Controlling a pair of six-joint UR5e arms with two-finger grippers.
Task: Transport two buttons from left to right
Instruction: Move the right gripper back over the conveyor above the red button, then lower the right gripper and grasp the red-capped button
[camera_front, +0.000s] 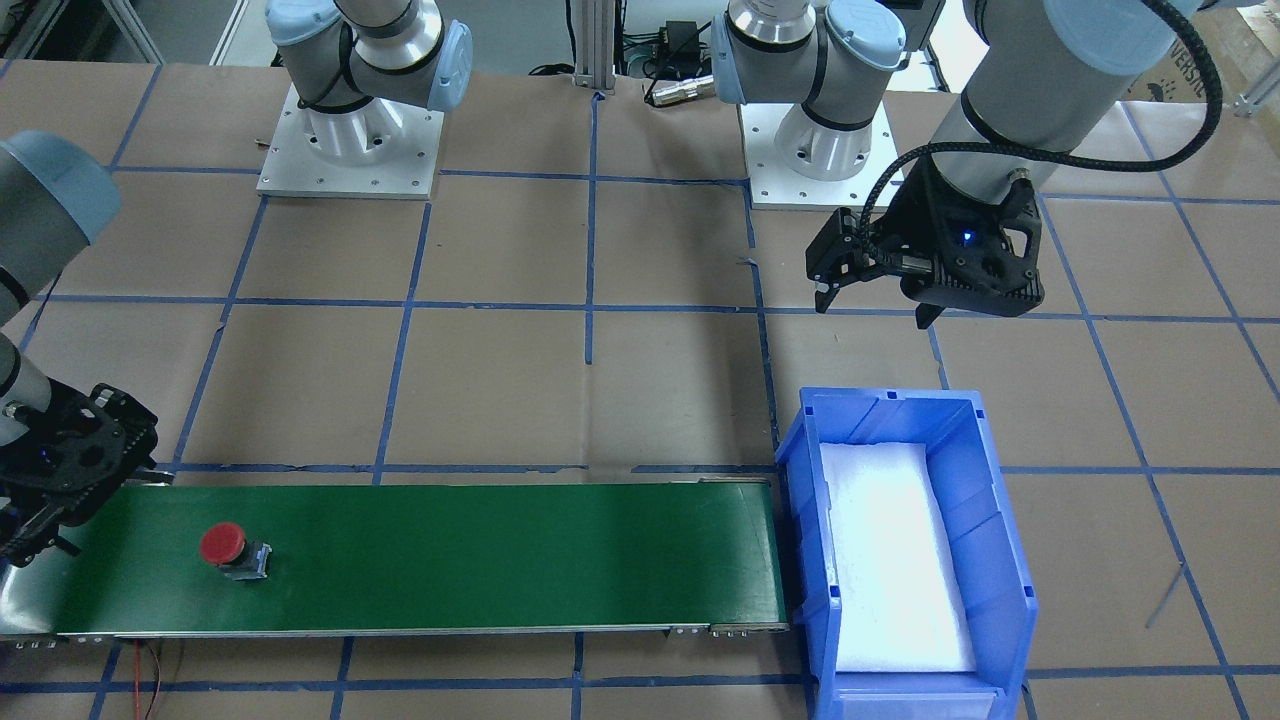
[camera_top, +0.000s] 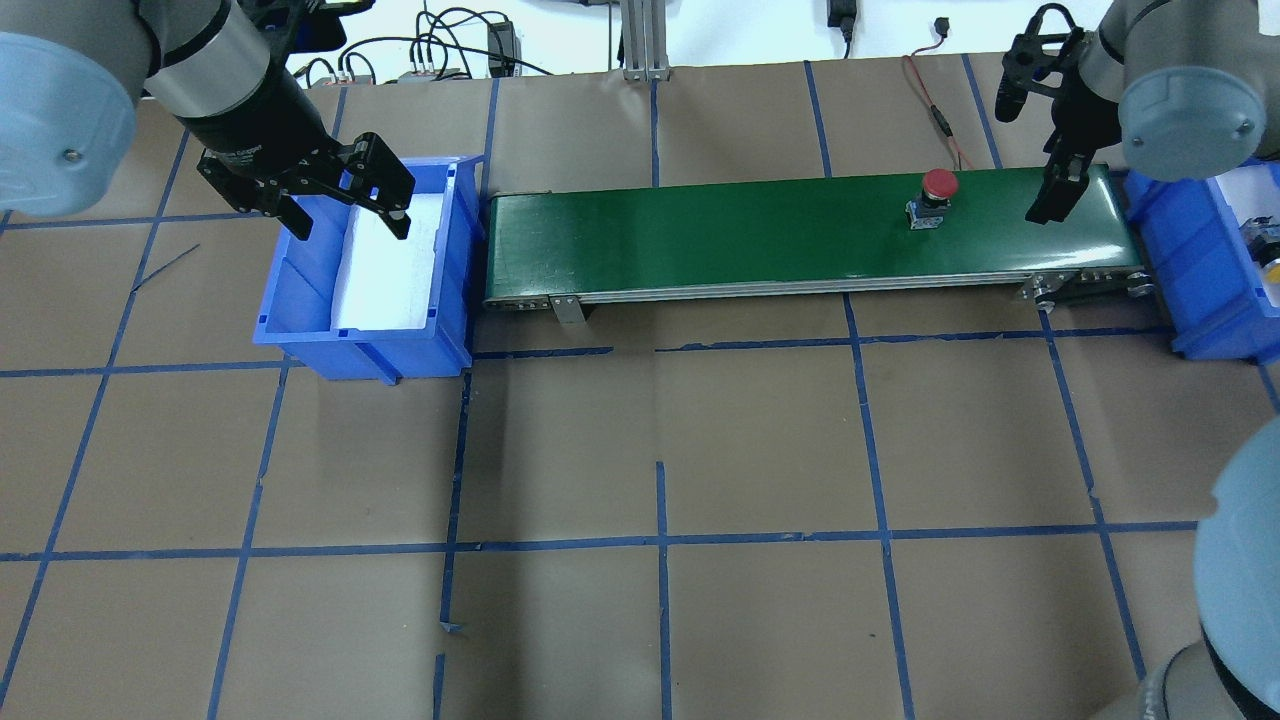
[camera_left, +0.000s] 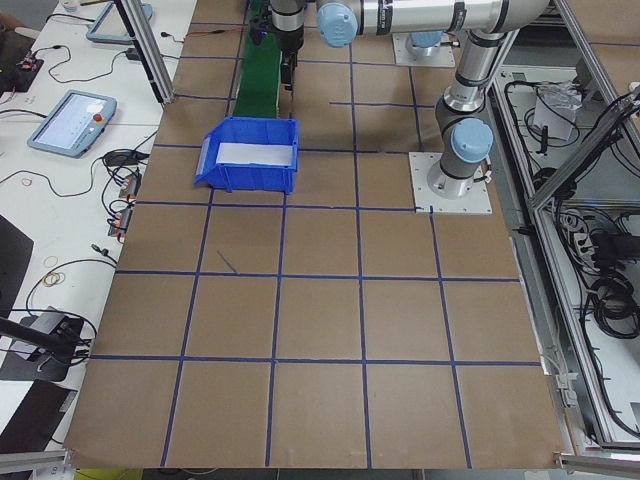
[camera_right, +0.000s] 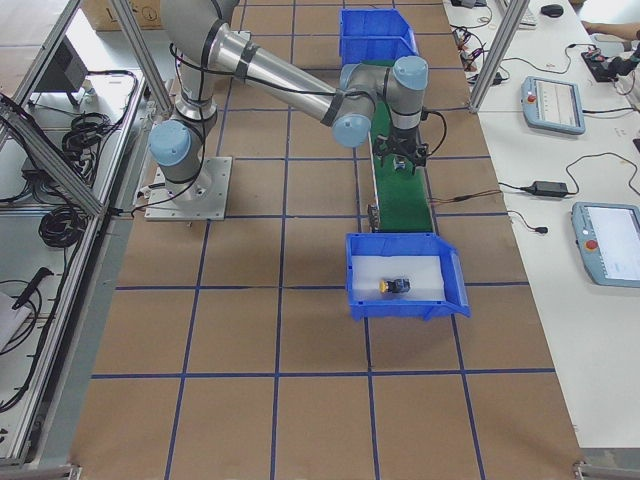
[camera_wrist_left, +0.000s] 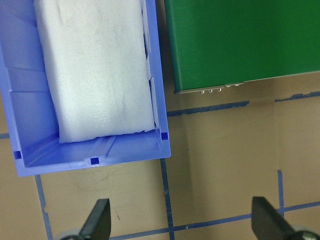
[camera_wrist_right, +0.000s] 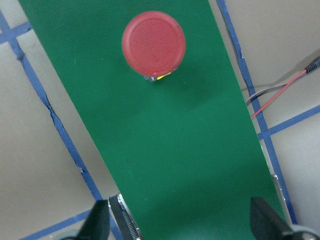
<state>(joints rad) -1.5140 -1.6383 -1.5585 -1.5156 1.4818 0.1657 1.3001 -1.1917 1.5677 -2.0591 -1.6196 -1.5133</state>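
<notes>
A red mushroom-cap button (camera_front: 222, 545) stands on the green conveyor belt (camera_front: 480, 560) near its right end; it also shows in the overhead view (camera_top: 938, 185) and the right wrist view (camera_wrist_right: 153, 41). My right gripper (camera_wrist_right: 180, 225) is open and empty above the belt, just beyond the red button toward the belt's end (camera_top: 1030, 160). A yellow-capped button (camera_right: 394, 287) lies on white foam in the right blue bin (camera_right: 405, 310). My left gripper (camera_top: 350, 228) is open and empty, raised beside the left blue bin (camera_top: 300, 300).
The left bin (camera_front: 1000, 560) holds only a white foam pad (camera_wrist_left: 95, 75) and sits against the belt's left end (camera_wrist_left: 240, 40). The right bin (camera_top: 1170, 230) sits against the belt's right end. Red and black wires (camera_wrist_right: 280, 90) run beside the belt.
</notes>
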